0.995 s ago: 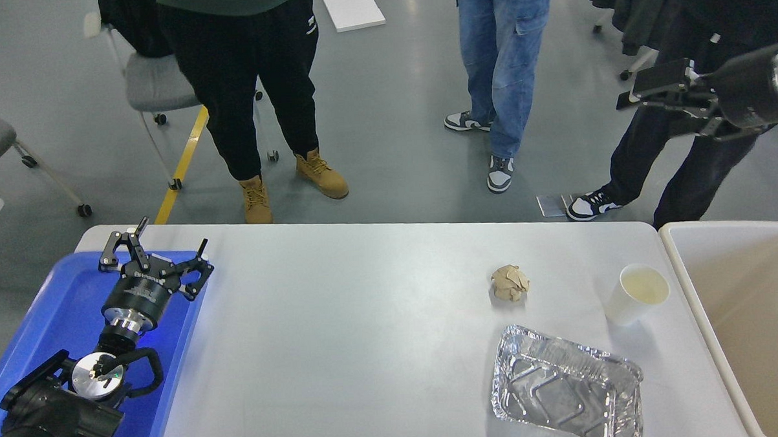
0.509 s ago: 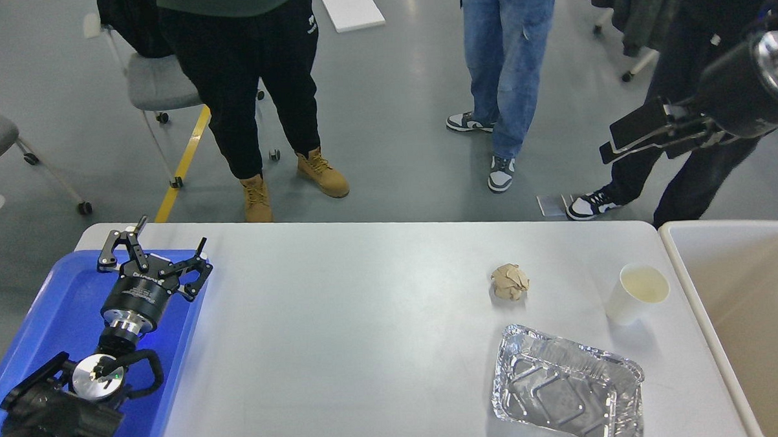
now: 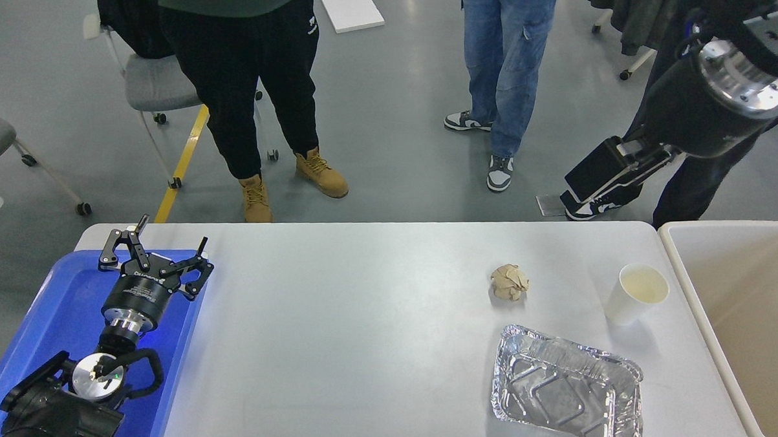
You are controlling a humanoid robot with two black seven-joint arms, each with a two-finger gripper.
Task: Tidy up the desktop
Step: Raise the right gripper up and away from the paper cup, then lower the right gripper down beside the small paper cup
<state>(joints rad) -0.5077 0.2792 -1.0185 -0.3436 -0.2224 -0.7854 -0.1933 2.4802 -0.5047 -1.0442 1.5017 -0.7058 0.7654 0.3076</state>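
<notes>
A crumpled paper ball (image 3: 510, 282), paper cup (image 3: 635, 294) and foil tray (image 3: 566, 385) sit right on the table (image 3: 341, 336); left hand (image 3: 155, 248) spread open over the blue tray (image 3: 55, 308), right hand's (image 3: 598, 175) grip unclear; no legible writing.

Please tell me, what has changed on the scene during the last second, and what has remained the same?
Only the right tool moved: it swung down and to the left in the view, from high at the right edge toward the far right corner of the desktop. It grasped nothing. The left tool stayed open over the blue tray. The crumpled paper, paper cup and foil tray did not move.
</notes>
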